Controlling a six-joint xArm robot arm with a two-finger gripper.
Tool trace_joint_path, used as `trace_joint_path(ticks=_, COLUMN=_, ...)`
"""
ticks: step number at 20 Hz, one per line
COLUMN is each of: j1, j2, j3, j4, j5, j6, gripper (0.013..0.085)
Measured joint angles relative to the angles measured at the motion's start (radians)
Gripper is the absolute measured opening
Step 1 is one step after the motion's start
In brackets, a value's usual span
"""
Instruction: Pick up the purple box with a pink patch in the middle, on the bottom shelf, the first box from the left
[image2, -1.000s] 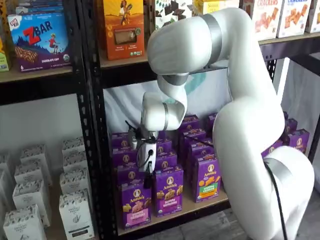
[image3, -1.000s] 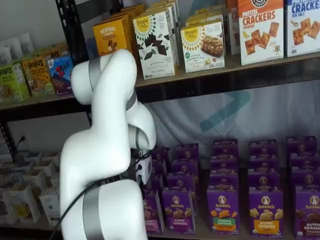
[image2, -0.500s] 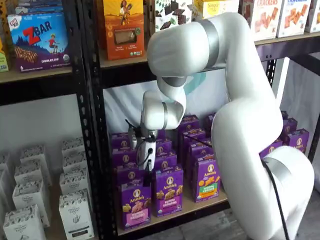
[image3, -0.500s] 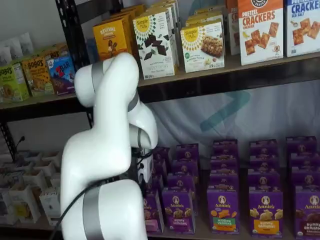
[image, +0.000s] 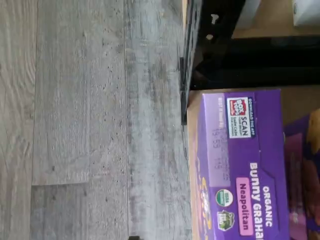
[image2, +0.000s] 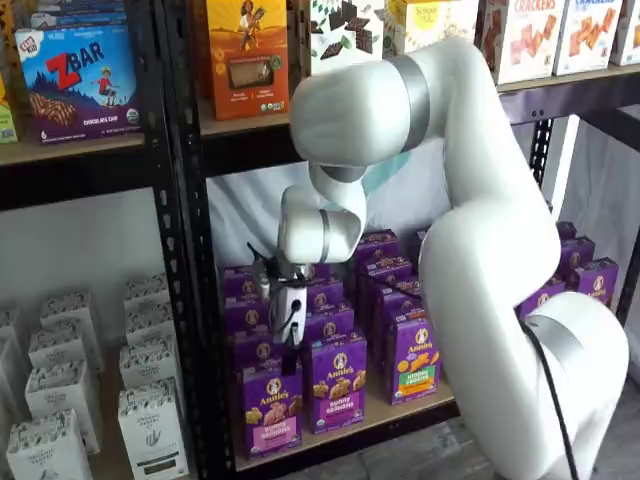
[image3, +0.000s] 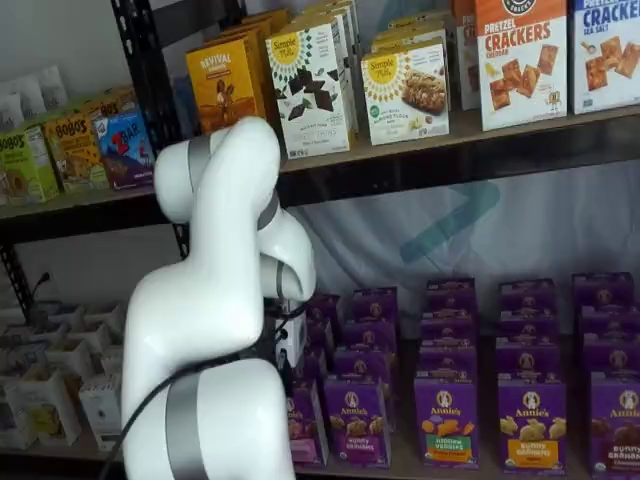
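Hanging from the white gripper (image2: 291, 330) body, the black fingers (image2: 290, 352) appear only as a dark tip against the purple cartons; whether they are spread or closed cannot be told. The gripper sits directly above the purple box (image2: 271, 407), close over its top edge; contact cannot be confirmed. In a shelf view the gripper body (image3: 291, 340) is partly masked by the white arm (image3: 215, 330), and a black finger shows below the gripper body there.

The purple box stands upright at the front of the bottom shelf (image2: 400, 410), nearest the black perforated post (image2: 195, 300). It carries a round rabbit logo on top and a pink band on the lower front. Its neighbour, a purple carton (image2: 337, 382), stands just beside it. In a shelf view the purple box (image3: 303, 425) is half hidden behind the arm. The wrist view shows its upper panel (image: 240, 165), printed "Organic Bunny Grahams" with a pink "Neapolitan" label, at the edge of the tan shelf board (image: 300, 107), with grey plank flooring (image: 90, 120) beyond.

Further rows of purple cartons fill the bottom shelf behind. The upper shelf (image2: 250, 125) holds an orange carton (image2: 247, 55); a blue Zbar box (image2: 78, 80) sits in the adjoining bay.
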Motion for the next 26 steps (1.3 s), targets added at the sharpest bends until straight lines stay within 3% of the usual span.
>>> trace_joint_path(ticks=11, j1=0.004, j2=0.067, j3=-0.055, j4=-0.018, j5=-0.023, j6=0.017, gripper=0.085)
trace_joint_path(ticks=26, j1=0.023, j2=0.16, j3=-0.122, j4=-0.11, j5=-0.035, j6=0.115, gripper=0.085)
